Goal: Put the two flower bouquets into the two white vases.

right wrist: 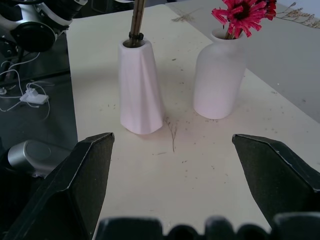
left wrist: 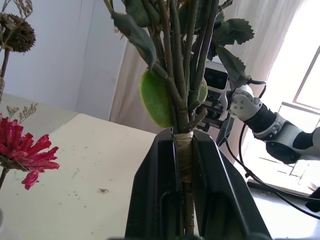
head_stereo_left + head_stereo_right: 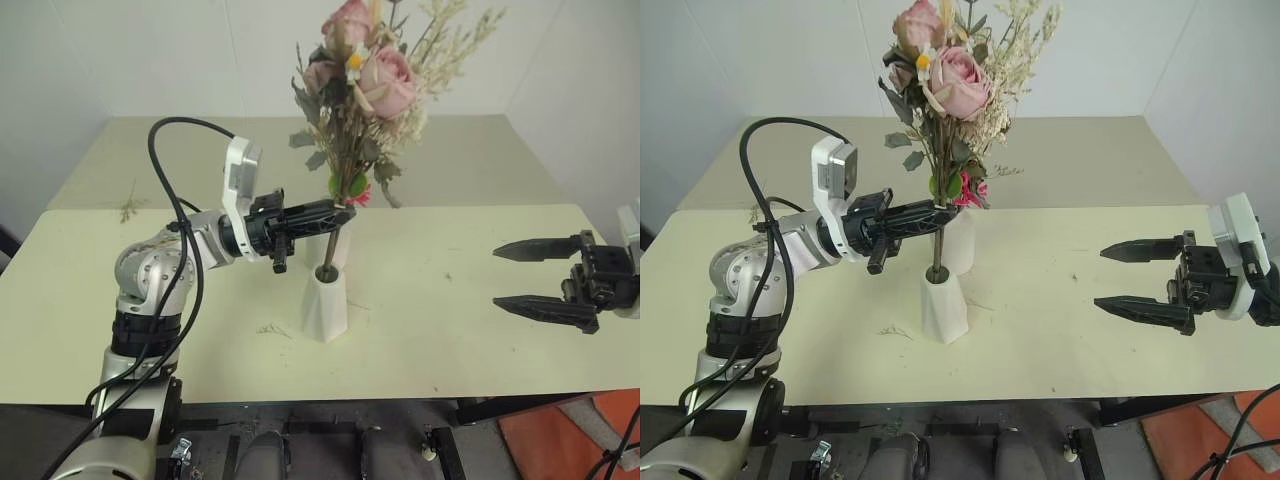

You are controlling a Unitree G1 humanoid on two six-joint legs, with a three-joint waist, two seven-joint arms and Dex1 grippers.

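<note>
My left end effector is clenched on the pale pink rose bouquet, whose stems reach below it into the faceted white vase. Right end effector is released.

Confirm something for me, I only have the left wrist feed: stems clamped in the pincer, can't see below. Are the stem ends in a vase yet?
Observer: Yes. The rose bouquet stems already enter the mouth of the faceted vase, with the left pincer shut on them above it.
Operator: Other bouquet?
Observer: The pink daisy bouquet stands in the rounded vase, just behind the faceted one.
Operator: Right arm in the way?
Observer: No. The right pincer is open, off to the side above the table, holding nothing.
</note>
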